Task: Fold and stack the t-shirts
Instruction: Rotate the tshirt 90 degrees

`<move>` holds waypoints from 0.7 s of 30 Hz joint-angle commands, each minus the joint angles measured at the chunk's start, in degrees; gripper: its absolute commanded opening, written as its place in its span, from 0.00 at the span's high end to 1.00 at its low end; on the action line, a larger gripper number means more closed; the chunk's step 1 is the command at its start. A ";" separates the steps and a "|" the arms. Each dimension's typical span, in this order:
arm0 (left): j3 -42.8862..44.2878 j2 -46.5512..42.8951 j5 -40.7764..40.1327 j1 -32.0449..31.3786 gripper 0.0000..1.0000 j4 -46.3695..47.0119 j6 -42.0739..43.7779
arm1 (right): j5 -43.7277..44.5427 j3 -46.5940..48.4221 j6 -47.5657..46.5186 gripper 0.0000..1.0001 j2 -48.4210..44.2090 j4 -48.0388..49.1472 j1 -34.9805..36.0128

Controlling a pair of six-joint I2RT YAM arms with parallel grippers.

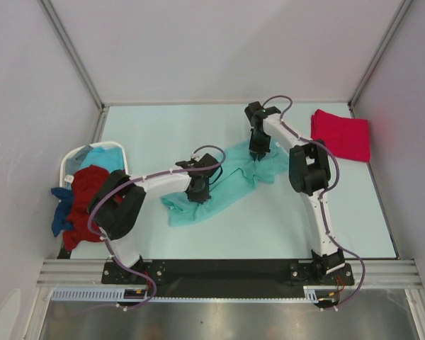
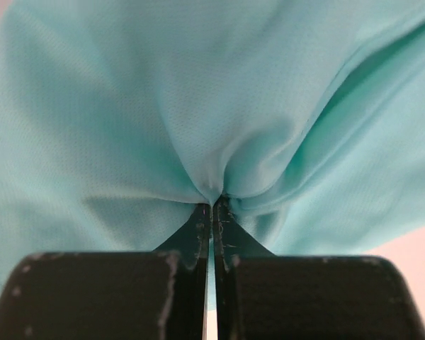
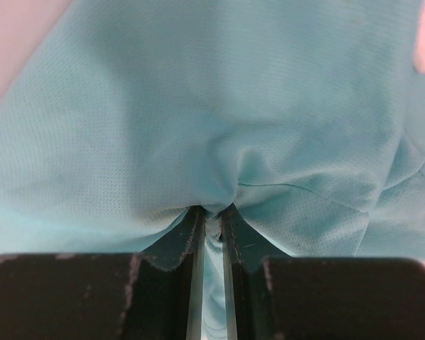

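Shirt in work: the light teal, soft-knit, short-sleeved t-shirt (image 1: 230, 180) stretches as a rumpled slanted band across the middle of the pale green worktop (image 1: 269, 219), from 7 o'clock up to 1 o'clock.
Left hand: the black two-finger left hand (image 1: 197, 193) sits at the band's 7 o'clock end. Its wrist view (image 2: 212, 205) shows the jaws pressed together on a pinch of the teal cloth, with folds fanning out from the tips.
Right hand: the black two-finger right hand (image 1: 259, 152) sits at the 1 o'clock end. Its jaws (image 3: 212, 211) are nearly together, clamped on a gathered tuck, and cloth runs down between them.
Hidden: cloth fills both wrist views, so collar and sleeves cannot be made out. From above, the hands cover the gripped spots.
Fabric: fine matte mesh with soft creases.
Folded shirt: a bright pinkish-red t-shirt (image 1: 340, 134) lies as a flat rectangle at 2 o'clock, well apart from the teal one.
Basket: a white plastic laundry basket (image 1: 67, 163) stands at 9 o'clock with light blue cloth (image 1: 99, 157) inside.
Over the basket: a dark red shirt (image 1: 88, 191) hangs over its near rim, a blue shirt (image 1: 60, 216) hangs beside that, and the left arm partly covers the red one.
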 commanded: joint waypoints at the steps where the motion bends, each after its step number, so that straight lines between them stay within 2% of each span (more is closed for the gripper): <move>1: -3.22 -2.08 6.87 -3.59 1.00 -5.86 -2.90 | 0.27 8.23 0.65 1.00 7.75 10.22 0.59; 6: -3.22 -2.62 7.31 -6.75 1.00 -6.39 -2.73 | -1.05 15.71 0.91 1.00 11.10 9.07 2.78; 11: 1.52 0.27 7.57 -11.14 1.00 -7.17 -1.24 | -2.28 14.49 0.91 1.00 11.02 11.44 4.28; 15: 7.40 4.49 7.75 -17.02 1.00 -8.32 1.57 | -3.42 12.99 0.39 1.00 10.49 13.11 5.07; 21: 13.30 8.28 7.75 -19.94 1.00 -8.76 3.16 | -6.58 13.07 -0.75 1.00 10.40 15.58 5.69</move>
